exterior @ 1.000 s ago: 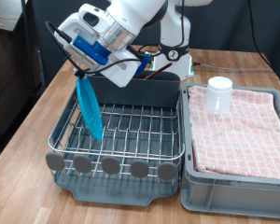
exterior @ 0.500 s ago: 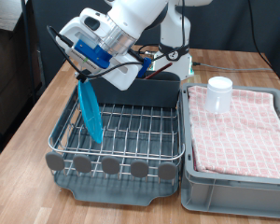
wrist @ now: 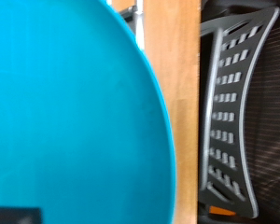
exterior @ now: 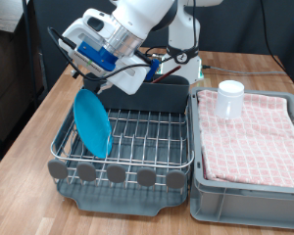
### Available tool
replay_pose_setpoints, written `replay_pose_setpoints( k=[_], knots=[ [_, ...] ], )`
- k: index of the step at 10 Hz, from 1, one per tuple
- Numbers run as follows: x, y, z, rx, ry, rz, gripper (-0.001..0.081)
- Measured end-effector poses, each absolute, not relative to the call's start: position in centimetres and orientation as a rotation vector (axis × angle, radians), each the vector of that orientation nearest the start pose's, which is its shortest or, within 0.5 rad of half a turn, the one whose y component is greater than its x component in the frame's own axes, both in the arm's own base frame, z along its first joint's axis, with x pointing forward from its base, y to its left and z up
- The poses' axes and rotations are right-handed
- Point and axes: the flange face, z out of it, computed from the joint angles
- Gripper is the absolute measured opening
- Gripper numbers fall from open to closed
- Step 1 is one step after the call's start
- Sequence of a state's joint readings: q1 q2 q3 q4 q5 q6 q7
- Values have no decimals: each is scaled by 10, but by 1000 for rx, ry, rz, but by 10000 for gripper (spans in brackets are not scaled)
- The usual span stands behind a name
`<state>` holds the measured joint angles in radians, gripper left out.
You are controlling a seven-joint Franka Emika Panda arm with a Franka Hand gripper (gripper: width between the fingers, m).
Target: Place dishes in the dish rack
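Plate (exterior: 92, 122): stood on edge in rack (exterior: 137, 137), leaning; liable to topple flat if unsupported. Gripper (exterior: 85, 76): directly above it; half open, plate just released.

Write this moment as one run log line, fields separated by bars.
claw: above plate's top edge | plate: upright, leaning in dish rack | cup: on checked cloth, in bin

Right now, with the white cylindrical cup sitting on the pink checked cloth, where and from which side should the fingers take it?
Grip the small white cylindrical cup across its round wall, just under its upturned base, coming down from above. It stands upside down and alone on the pink checked cloth in the grey plastic bin, so probably nothing blocks a descent; the soft cloth may let it tip under a sideways push.
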<state>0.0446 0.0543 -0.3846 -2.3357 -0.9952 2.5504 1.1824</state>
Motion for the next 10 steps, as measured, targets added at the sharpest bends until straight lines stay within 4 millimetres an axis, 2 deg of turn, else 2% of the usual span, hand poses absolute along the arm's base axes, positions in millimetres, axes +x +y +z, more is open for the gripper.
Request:
replay_pose_setpoints(
  k=[1,2,3,6,10],
  knots=[
    [497,-163,328,2440,-936,495,532],
    [499,-162,331,2459,-963,485,698],
    [502,-162,337,2486,-980,472,776],
    [508,-158,362,2566,-1009,439,798],
    [505,-153,410,2626,-1049,377,803]
  ],
)
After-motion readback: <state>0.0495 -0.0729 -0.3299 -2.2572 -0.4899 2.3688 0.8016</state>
